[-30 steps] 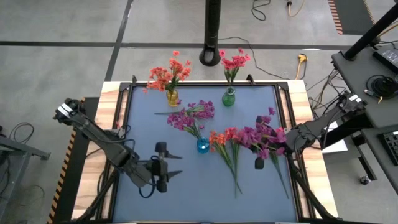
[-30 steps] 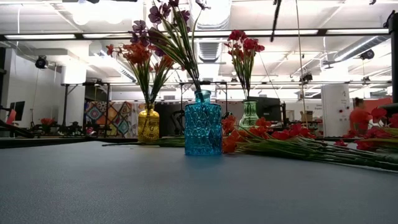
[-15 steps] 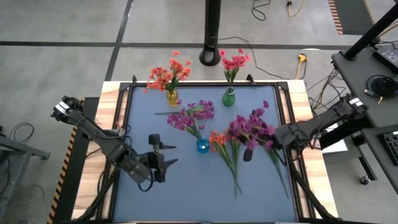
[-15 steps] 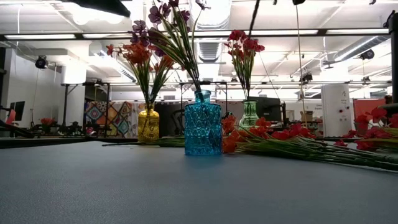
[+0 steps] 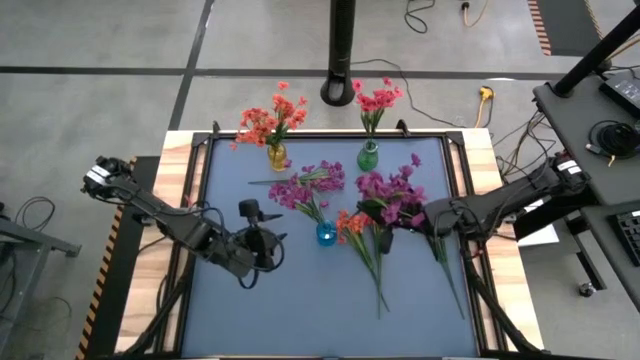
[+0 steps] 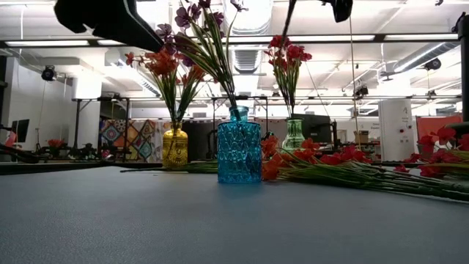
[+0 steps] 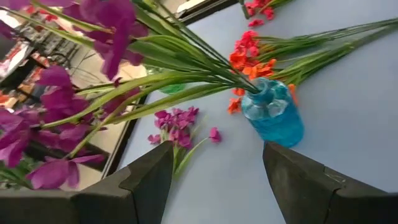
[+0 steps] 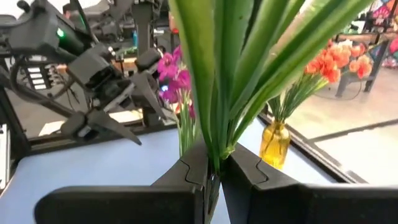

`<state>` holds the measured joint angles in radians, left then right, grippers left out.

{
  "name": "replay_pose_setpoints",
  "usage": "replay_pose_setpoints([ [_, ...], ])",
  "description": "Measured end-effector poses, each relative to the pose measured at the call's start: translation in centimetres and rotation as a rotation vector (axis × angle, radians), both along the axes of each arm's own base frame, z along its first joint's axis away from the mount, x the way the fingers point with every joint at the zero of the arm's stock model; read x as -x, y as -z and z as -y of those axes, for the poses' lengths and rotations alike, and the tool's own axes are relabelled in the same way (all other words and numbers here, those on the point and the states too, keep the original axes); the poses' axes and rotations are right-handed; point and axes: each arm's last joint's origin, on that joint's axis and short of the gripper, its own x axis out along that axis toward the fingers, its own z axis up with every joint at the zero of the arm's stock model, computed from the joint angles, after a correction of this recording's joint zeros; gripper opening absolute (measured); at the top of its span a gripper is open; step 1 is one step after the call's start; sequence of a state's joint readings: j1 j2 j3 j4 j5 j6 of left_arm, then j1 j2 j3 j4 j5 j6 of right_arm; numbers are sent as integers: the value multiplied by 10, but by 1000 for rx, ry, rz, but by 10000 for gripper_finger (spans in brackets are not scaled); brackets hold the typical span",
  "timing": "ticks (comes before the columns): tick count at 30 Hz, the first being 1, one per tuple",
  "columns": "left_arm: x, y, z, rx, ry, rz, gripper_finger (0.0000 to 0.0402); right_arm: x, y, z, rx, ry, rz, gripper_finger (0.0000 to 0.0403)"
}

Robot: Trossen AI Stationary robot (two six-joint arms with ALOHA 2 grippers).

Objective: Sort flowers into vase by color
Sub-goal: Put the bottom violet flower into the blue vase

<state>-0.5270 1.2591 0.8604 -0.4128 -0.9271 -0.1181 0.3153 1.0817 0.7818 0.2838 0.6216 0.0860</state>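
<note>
My right gripper (image 5: 434, 219) is shut on a purple-magenta sprig (image 5: 391, 197) and carries it above the table, right of the blue vase (image 5: 326, 234). That vase stands upright and holds purple sprigs (image 5: 300, 187). The yellow vase (image 5: 277, 156) holds orange sprigs, and the green vase (image 5: 368, 156) holds red-pink ones. Orange and red sprigs (image 5: 360, 226) lie flat on the mat. My left gripper (image 5: 266, 241) hovers open to the left of the blue vase (image 7: 273, 113), touching nothing. My right gripper pinches the purple sprig's bundled green stems (image 8: 213, 163) between its two fingers. Leaves and blossoms fan out beyond the fingers. The sprig is lifted clear of the table, and a thin stem end (image 6: 289, 23) hangs below the gripper.
Loose stems (image 5: 448, 282) lie on the mat's right half, reaching toward the near edge. The three vases stand in the far half. Bare mat (image 5: 300, 310) lies in front of the blue vase. A black frame (image 5: 462, 160) edges the mat.
My right gripper has moved toward the table's left and the blue vase, carrying the purple sprig along above the lying flowers. My left gripper has moved toward the far edge, closer to the blue vase, and stays open.
</note>
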Motion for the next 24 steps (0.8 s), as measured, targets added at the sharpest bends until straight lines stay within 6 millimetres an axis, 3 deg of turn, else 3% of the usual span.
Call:
replay_pose_setpoints([
  [7,1,1,-1,-18,-29,9,231,-4,-2,-1,19,0,31,22],
  [24,1,1,-3,-49,-64,25,231,-39,30,-7,41,22,27,22],
])
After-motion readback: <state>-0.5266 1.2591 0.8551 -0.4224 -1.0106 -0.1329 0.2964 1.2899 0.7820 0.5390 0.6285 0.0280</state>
